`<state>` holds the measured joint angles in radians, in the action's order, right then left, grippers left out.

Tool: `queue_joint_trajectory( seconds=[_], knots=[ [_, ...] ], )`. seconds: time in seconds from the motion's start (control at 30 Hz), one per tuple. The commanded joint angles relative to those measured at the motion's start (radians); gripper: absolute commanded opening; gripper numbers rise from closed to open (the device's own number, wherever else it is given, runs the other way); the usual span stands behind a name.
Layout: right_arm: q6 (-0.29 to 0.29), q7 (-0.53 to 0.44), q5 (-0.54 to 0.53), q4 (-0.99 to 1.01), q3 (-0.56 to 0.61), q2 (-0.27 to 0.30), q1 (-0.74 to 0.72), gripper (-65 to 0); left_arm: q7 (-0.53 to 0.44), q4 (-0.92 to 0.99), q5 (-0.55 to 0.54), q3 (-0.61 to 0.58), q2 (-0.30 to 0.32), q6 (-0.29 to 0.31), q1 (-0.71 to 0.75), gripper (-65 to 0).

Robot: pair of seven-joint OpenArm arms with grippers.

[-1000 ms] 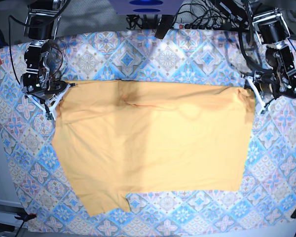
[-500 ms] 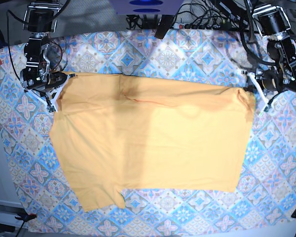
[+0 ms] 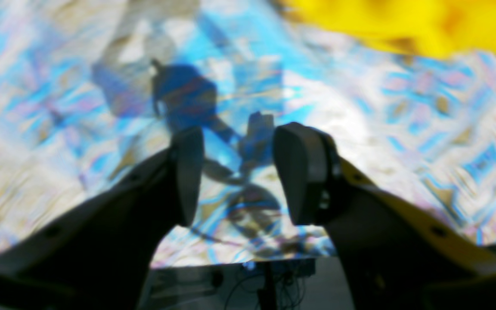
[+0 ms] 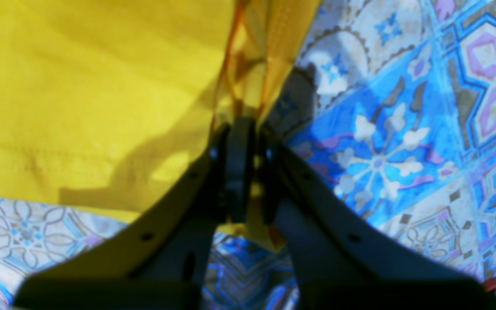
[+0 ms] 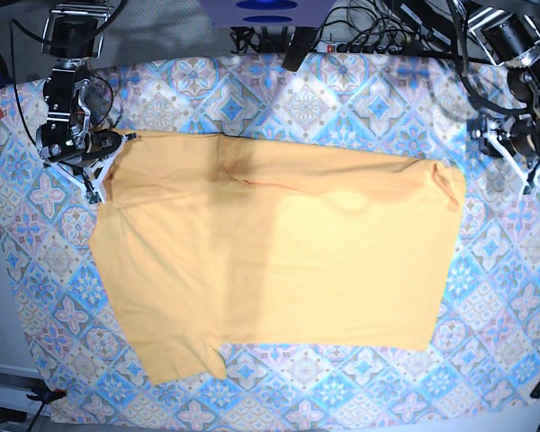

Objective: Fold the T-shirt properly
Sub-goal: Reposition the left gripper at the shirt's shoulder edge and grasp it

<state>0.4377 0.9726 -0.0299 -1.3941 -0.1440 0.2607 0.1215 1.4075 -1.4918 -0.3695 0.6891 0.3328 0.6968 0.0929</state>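
The mustard T-shirt (image 5: pixel 279 252) lies spread flat on the patterned tablecloth (image 5: pixel 342 108), with one sleeve at the front left. My right gripper (image 5: pixel 97 175), on the base view's left, is shut on the shirt's far left corner. The right wrist view shows its gripper (image 4: pixel 246 129) pinching a fold of yellow fabric (image 4: pixel 93 77). My left gripper (image 5: pixel 520 166), on the base view's right, is open and empty, apart from the shirt's right edge. In the left wrist view the left gripper (image 3: pixel 237 146) hangs over bare tablecloth (image 3: pixel 381 129), with the shirt (image 3: pixel 403 21) at the top right.
Cables and a power strip (image 5: pixel 369 40) run along the table's back edge. A dark device (image 5: pixel 265 9) stands at the back centre. The tablecloth shows around the shirt on all sides, with a wide strip at the right (image 5: pixel 504 297).
My left gripper has let go of the shirt's right edge and moved away to the right. My right gripper stays shut on the left corner and has pulled it slightly back.
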Motion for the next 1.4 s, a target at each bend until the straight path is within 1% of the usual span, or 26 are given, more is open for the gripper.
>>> queue_joint_trajectory(
  seconds=[0.0,0.1,0.2,0.37,0.43,0.53,0.6,0.67,0.77,0.93,1.0,1.1,1.2,1.23,1.37],
  knots=[
    [0.006,0.042,0.015,-0.001,-0.003,0.010,0.008,-60.5,-0.011,-0.014,-0.009,0.002,0.018,0.001,-0.040,-33.6],
    [0.006,0.042,0.015,-0.004,-0.003,0.010,0.010,-60.5,-0.011,0.012,-0.007,0.001,0.018,0.001,-0.071,-33.8],
    [0.006,0.042,0.015,-0.008,-0.001,0.010,0.010,-60.5,-0.011,0.090,-0.007,-0.003,0.015,0.001,-0.134,-33.1],
    [0.006,0.042,0.020,-0.009,-0.001,0.010,0.011,-60.5,-0.011,0.287,-0.010,-0.093,0.013,0.001,-0.226,-33.1],
    [0.006,0.042,0.063,-0.009,-0.001,0.007,0.011,-60.5,-0.011,0.328,-0.015,-0.108,0.012,0.001,-0.233,-33.2],
    [0.006,0.042,0.169,-0.009,-0.001,0.001,0.011,-60.5,-0.011,0.326,-0.016,-0.110,-0.011,0.001,-0.241,-33.1],
    [0.006,0.039,0.229,-0.009,-0.001,-0.021,0.011,-60.5,-0.011,0.326,-0.010,-0.111,-0.016,0.001,-0.250,-33.1],
    [0.006,0.039,0.265,-0.011,-0.001,-0.030,0.011,-60.5,-0.011,0.328,-0.016,-0.111,-0.018,0.001,-0.255,-33.1],
    [0.006,0.038,0.267,-0.011,-0.001,-0.039,0.010,-60.5,-0.011,0.328,-0.009,-0.111,-0.036,0.001,-0.275,-33.1],
    [0.006,0.038,0.267,-0.011,-0.001,-0.044,0.005,-60.5,-0.011,0.328,-0.015,-0.115,-0.044,0.001,-0.282,-33.9],
    [0.006,0.038,0.267,-0.011,-0.001,-0.044,0.005,-60.5,-0.011,0.328,-0.016,-0.161,-0.045,0.001,-0.282,-38.0],
    [0.006,0.036,0.267,-0.011,-0.001,-0.044,0.004,-60.5,-0.011,0.331,-0.016,-0.250,-0.045,0.001,-0.282,-49.3],
    [0.006,0.036,0.267,-0.011,-0.001,-0.044,0.004,-60.5,-0.011,0.334,-0.007,-0.269,-0.053,0.001,-0.282,-59.3],
    [0.006,0.036,0.267,-0.011,-0.001,-0.044,0.004,-60.5,-0.011,0.337,-0.006,-0.269,-0.056,0.001,-0.281,-60.9],
    [0.006,0.035,0.267,-0.011,-0.001,-0.044,0.004,-60.5,-0.011,0.348,-0.006,-0.269,-0.053,0.001,-0.275,-62.3]
  ],
)
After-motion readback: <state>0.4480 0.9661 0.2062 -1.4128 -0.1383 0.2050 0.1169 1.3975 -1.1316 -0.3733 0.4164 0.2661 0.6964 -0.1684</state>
